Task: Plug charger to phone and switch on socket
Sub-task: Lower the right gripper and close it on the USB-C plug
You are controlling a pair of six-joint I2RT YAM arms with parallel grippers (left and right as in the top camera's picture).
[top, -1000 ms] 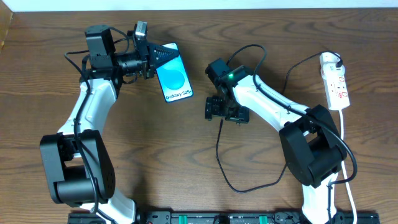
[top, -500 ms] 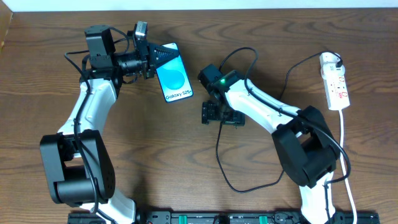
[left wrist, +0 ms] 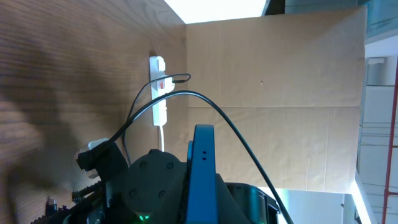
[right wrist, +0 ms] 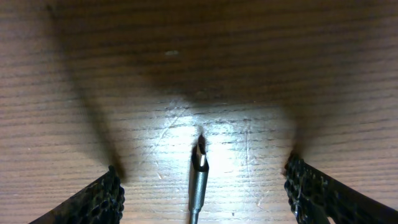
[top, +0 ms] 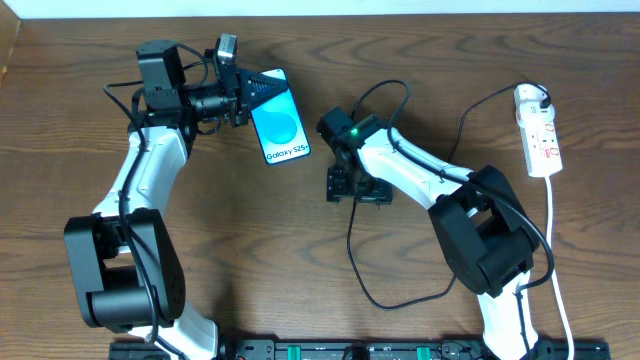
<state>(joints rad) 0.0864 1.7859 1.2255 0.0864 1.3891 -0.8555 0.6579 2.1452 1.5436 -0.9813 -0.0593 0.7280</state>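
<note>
The phone [top: 278,120], blue screen reading "Galaxy S25", is held tilted in the air above the table's upper middle. My left gripper [top: 243,96] is shut on its upper left edge. In the left wrist view the phone shows edge-on as a blue bar [left wrist: 202,168]. The charger's black cable [top: 352,250] loops across the table to a black plug in the socket [top: 538,132], a white power strip at the far right. My right gripper [top: 358,188] is open, low over the connector tip. In the right wrist view the tip [right wrist: 199,163] lies on the wood between the wide-apart fingers [right wrist: 202,177].
The white lead [top: 553,240] runs down from the power strip along the right side. The strip [left wrist: 158,87] and the right arm [left wrist: 143,186] also show in the left wrist view, with a cardboard wall [left wrist: 280,93] behind. A black rail [top: 350,350] lines the front edge.
My right gripper has shifted slightly left and toward the front, settling over the cable's connector end. The left arm and phone have not moved.
</note>
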